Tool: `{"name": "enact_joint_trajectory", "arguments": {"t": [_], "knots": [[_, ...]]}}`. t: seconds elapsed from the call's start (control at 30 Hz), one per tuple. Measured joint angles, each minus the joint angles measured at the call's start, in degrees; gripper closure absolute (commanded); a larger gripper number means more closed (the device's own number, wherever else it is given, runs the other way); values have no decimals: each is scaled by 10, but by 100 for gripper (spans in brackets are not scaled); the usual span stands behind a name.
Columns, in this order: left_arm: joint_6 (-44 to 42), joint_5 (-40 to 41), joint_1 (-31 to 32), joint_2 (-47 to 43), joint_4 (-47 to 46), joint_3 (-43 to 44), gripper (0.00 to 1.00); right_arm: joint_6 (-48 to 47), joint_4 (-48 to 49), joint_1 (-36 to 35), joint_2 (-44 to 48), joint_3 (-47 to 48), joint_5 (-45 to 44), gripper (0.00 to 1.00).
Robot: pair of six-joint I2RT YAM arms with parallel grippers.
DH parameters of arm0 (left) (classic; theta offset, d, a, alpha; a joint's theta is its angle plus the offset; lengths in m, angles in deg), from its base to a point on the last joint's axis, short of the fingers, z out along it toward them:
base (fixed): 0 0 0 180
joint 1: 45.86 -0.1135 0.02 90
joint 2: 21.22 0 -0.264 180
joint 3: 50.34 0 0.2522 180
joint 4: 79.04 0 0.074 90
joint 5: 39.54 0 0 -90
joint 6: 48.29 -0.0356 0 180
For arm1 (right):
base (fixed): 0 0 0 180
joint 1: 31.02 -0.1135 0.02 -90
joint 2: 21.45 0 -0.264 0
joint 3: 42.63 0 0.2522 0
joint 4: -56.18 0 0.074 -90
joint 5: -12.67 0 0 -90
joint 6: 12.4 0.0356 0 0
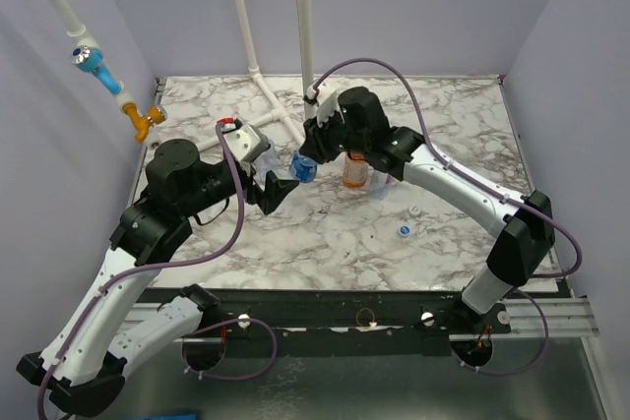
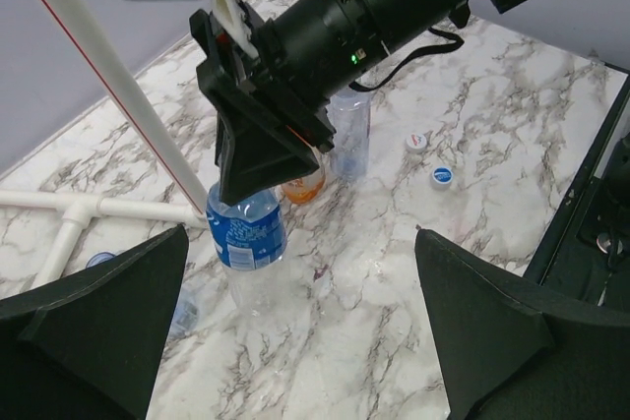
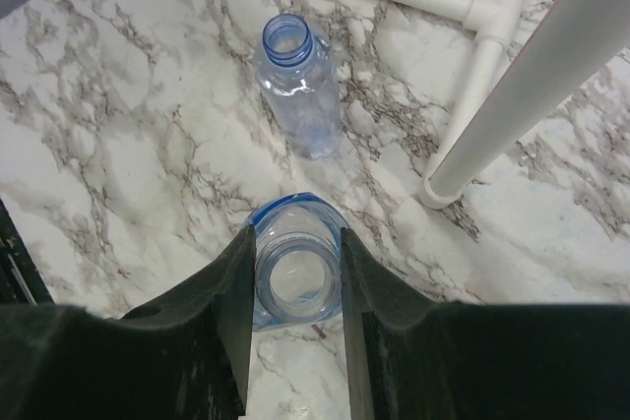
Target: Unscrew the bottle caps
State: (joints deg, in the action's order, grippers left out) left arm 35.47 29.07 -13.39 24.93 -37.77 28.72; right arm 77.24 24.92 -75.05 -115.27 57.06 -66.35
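Note:
A clear bottle with a blue label (image 3: 298,287) stands upright on the marble table (image 1: 325,243), its mouth open and capless. My right gripper (image 3: 295,243) is shut on its neck from above, as the left wrist view also shows for the right gripper (image 2: 244,189) and this bottle (image 2: 246,235). My left gripper (image 2: 300,243) stands wide open just in front of that bottle with nothing between its fingers. Two loose white bottle caps (image 2: 417,142) (image 2: 442,176) lie to the right. Behind are an orange bottle (image 2: 303,186) and a clear bottle (image 2: 350,135). Another capless clear bottle (image 3: 295,86) stands close by.
White pipes (image 3: 472,7) run along the table behind the bottles, and an upright pipe post (image 3: 443,184) stands right beside the held bottle. In the top view the two arms meet at mid-table around the blue-label bottle (image 1: 303,168). Purple walls enclose the table.

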Motion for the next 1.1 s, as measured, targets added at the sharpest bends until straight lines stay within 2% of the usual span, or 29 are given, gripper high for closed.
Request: {"name": "enact_joint_trajectory", "arguments": {"t": [0.3,0.57,0.83,1.03,1.1], "knots": [[0,-5,0,2,16,9,3,-38,-7,-52,-57,12,-95,96],[0,-17,0,1,19,9,1,-52,-1,-65,-74,14,-149,93],[0,-26,0,2,19,9,1,-58,10,-67,-79,13,-183,74],[0,-28,0,2,19,9,1,-56,10,-69,-79,13,-185,44],[0,-28,0,2,19,9,1,-55,11,-69,-79,13,-186,36]]}}
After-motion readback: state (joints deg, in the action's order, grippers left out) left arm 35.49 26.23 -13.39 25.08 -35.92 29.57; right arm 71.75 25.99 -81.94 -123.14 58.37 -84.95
